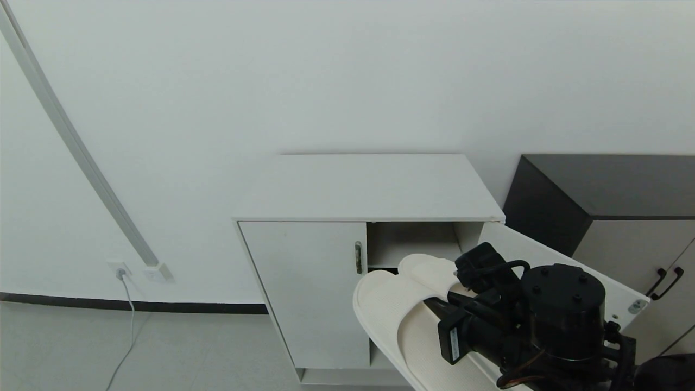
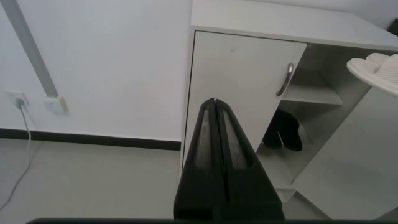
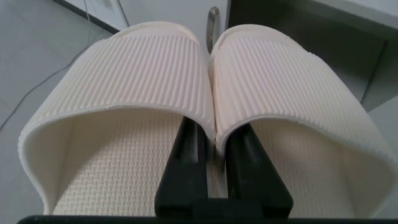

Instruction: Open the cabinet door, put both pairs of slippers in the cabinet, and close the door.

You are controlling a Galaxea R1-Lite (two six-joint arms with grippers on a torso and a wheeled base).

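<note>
Holding the cream slippers (image 1: pixel 388 307) just in front of the cabinet (image 1: pixel 369 187) opening, the right gripper (image 3: pixel 212 146) is clamped on both inner edges. The left gripper (image 2: pixel 215 112) hangs before the cabinet, jaws together, empty. The toes could bump the shelf (image 2: pixel 311 96) and slip loose.

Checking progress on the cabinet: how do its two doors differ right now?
The left door is shut flush; the right door stands swung open, behind the slippers in the right tool. The left door shows its outer face and metal handle; the right door shows its inner face with a small metal fitting. Both are plain white panels of one cabinet.
</note>
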